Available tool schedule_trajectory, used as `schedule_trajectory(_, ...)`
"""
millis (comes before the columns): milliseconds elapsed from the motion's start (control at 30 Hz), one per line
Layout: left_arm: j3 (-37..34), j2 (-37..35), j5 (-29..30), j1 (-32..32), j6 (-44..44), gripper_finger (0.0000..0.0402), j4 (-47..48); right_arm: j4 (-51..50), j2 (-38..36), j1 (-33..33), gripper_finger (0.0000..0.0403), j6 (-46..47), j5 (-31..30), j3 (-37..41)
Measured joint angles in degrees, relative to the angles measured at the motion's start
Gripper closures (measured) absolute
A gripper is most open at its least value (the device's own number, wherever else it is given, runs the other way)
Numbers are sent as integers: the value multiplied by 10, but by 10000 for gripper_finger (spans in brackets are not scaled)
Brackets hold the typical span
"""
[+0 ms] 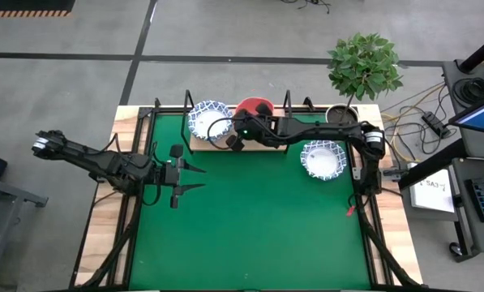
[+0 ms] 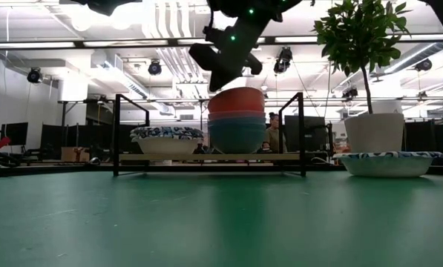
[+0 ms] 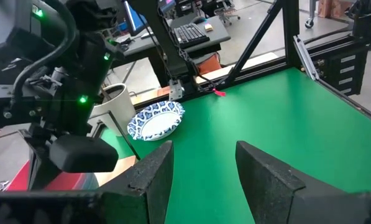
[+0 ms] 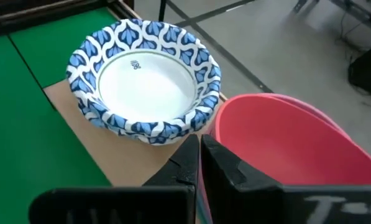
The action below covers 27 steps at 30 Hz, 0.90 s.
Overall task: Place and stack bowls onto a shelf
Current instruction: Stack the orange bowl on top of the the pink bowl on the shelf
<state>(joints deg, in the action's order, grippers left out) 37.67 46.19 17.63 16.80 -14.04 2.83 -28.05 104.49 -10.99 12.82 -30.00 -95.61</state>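
The right gripper (image 4: pixel 199 163) is shut and empty beside the near rim of the red bowl (image 1: pixel 254 106), which tops a stack of plain bowls (image 2: pixel 237 130) on the shelf (image 1: pixel 199 144), at the upper centre of the high view. A blue-patterned bowl (image 1: pixel 209 119) sits just left of the stack on the shelf; another patterned bowl (image 1: pixel 322 158) lies on the green mat (image 1: pixel 258 235) toward the right. The bowls look light, thin-walled and stiff, probably slick, so a rim pinch suits them. The shelf's black frame posts and the neighbouring bowl crowd the stack, so leaving upward looks safest. The left gripper (image 1: pixel 194 178) waits released at centre left, with open bench around it.
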Motion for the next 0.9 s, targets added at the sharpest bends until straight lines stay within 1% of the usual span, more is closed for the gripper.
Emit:
schedule_trajectory(200, 0, 0, 0, 0, 0, 245, 1, 3, -1, 6, 394, 62, -1, 24)
schedule_trajectory(267, 0, 0, 0, 0, 0, 245, 2, 22, -1, 7, 394, 70, 0, 37)
schedule_trajectory(500, 0, 0, 0, 0, 0, 245, 3, 85, -4, 17, 394, 45, -1, 45)
schedule_trajectory(633, 0, 0, 0, 0, 0, 245, 7, 88, -24, 23, 394, 27, -2, 43)
schedule_trajectory(767, 0, 0, 0, 0, 0, 245, 7, 74, -49, 22, 394, 18, -36, 52)
schedule_trajectory(900, 0, 0, 0, 0, 0, 245, 7, 76, -66, 16, 394, 17, -47, 78)
